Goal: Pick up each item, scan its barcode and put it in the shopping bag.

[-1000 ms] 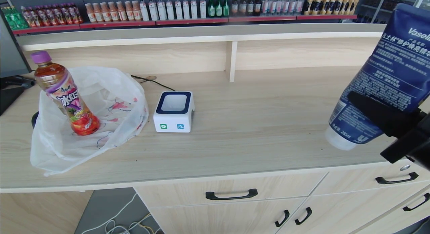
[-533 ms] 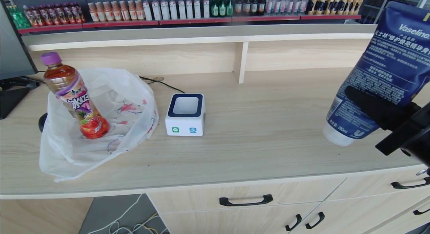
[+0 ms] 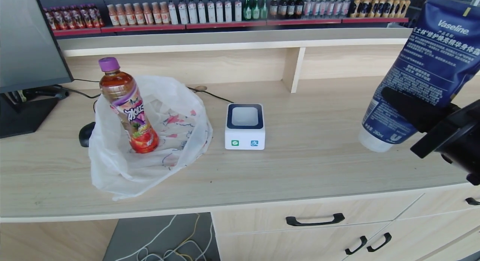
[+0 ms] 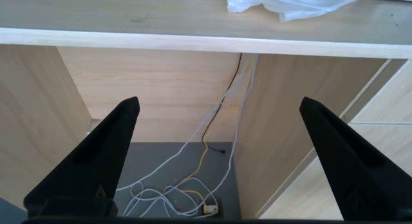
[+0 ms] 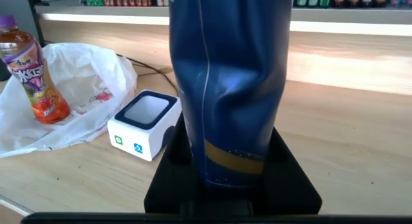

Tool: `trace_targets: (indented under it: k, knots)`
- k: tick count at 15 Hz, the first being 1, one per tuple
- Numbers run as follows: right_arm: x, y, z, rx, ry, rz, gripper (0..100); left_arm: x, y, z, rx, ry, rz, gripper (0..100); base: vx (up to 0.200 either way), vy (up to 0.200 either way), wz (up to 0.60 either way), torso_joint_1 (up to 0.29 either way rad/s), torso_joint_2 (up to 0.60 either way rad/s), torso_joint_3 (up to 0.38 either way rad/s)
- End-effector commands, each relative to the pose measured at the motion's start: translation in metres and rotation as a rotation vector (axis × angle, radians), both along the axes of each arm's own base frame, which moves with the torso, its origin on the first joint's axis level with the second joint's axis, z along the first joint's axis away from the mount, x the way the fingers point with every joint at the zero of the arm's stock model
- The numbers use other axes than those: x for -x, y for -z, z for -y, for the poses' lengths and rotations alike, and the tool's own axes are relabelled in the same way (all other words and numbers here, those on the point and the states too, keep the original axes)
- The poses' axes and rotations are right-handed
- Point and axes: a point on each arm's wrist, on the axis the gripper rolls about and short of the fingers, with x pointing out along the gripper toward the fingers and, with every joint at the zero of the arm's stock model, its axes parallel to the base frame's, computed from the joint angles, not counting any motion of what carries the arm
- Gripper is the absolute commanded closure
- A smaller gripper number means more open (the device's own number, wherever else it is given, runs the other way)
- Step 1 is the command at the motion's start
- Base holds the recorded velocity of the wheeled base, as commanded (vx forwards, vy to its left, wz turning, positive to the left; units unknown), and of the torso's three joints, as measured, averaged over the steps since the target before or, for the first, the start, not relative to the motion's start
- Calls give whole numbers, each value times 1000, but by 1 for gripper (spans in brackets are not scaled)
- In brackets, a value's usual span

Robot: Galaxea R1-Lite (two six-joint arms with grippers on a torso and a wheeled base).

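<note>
**Checkout counter and surroundings**

Light wooden counter (image 3: 307, 167) with a raised back ledge (image 3: 225, 38) and one upright divider (image 3: 292, 68). At the far left, a monitor (image 3: 30, 39) on a black stand (image 3: 22, 114), with a black mouse (image 3: 85, 134) near it. Drawers with black handles (image 3: 315, 220) sit under the counter front. Loose cables (image 3: 168, 242) lie on the floor beneath. Behind the counter are red shelves of bottled drinks (image 3: 225, 9).

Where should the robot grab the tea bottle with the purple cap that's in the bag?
Probably around the upper body of the bottle, just under its purple cap, coming from the front and a little above. It stands tilted in the shopping bag, whose plastic rises behind and beside it but lies low in front, so that part looks free.
</note>
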Motion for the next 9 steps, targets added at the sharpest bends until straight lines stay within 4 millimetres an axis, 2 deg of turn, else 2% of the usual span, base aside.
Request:
trace_targets:
  k: [1,6,9]
  knots:
    - [-4,1,-1,4,6,-8,100,0,0,0,1,0,-1,0,0,200,0,-2,12,2]
    - [-2,2,0,1,6,-1,100,0,0,0,1,0,2,0,0,200,0,1,3,1]
    - [1,4,2,6,1,-3,100,0,0,0,1,0,0,0,0,0,0,0,0,0]
